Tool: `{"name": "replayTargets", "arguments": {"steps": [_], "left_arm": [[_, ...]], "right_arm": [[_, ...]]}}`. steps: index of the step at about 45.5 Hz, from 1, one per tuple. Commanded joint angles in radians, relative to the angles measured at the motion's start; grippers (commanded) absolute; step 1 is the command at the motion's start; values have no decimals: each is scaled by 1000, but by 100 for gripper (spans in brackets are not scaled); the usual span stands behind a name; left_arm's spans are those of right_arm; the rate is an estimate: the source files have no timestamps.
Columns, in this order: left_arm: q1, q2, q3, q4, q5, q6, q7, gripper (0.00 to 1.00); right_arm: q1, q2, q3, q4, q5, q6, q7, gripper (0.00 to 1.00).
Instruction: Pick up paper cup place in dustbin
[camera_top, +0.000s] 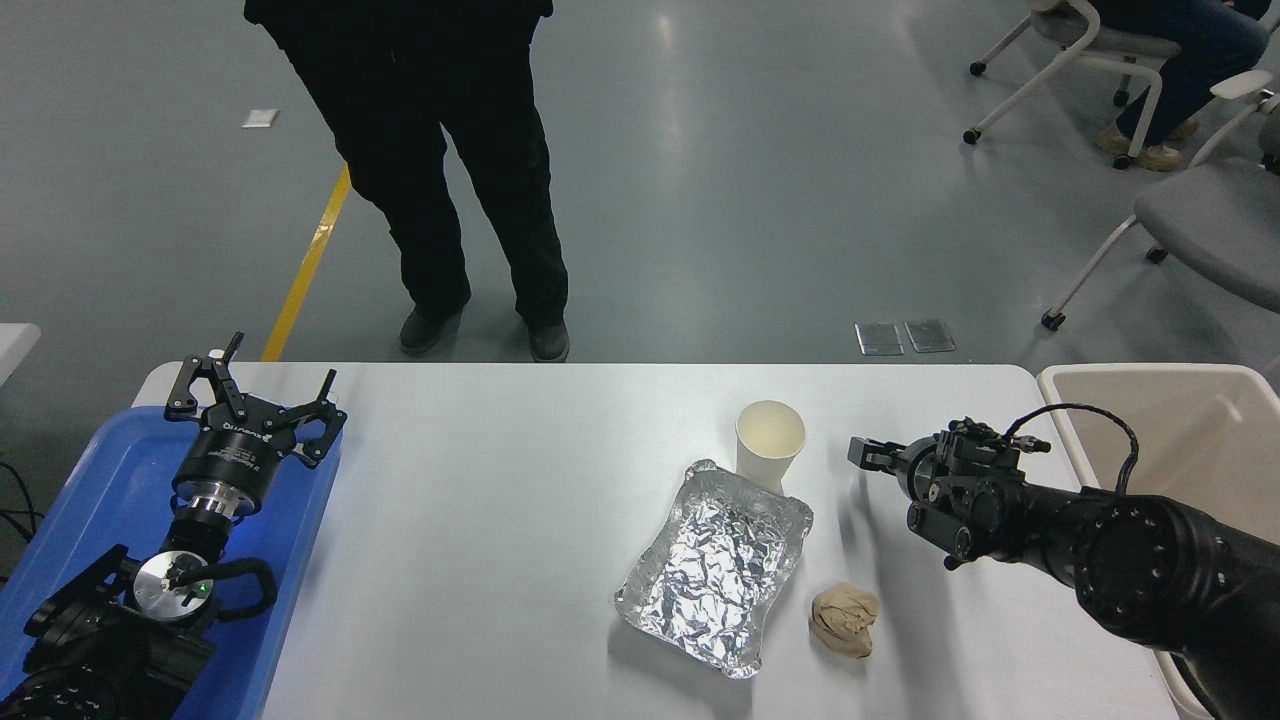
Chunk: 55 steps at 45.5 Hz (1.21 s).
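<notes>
The white paper cup (770, 445) stands upright on the white table (480, 520), right of centre, touching the far end of a foil tray. My right gripper (866, 455) hovers low over the table just right of the cup, a small gap apart, pointing left at it and holding nothing. I see it side-on. The cream dustbin (1140, 373) stands beyond the table's right edge, partly hidden behind my right arm. My left gripper (255, 395) is parked open over the blue tray at the lower left.
A crumpled silver foil tray (715, 565) lies in front of the cup. A tan paper wad (845, 620) lies at its right. A blue tray (90, 480) lies at the left edge. A person (440, 150) stands at the far side. Chairs stand at the upper right.
</notes>
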Motion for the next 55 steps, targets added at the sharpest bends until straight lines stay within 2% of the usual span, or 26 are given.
{"name": "replayTargets", "arguments": {"steps": [1,31,39,55], "left_arm": [[0,0,0,0,0,0,0,99],[-2,1,2,0,0,0,0,99],[-2,1,2,0,0,0,0,99],[-2,1,2,0,0,0,0,99]], "right_arm": [[-1,0,2,0,1,-1,0,100],[15,0,45,28,-1,10,-2,100],[112,0,42,201,-3,14,-3,100],[344,-156,17,455,19,16,-6,100]]}}
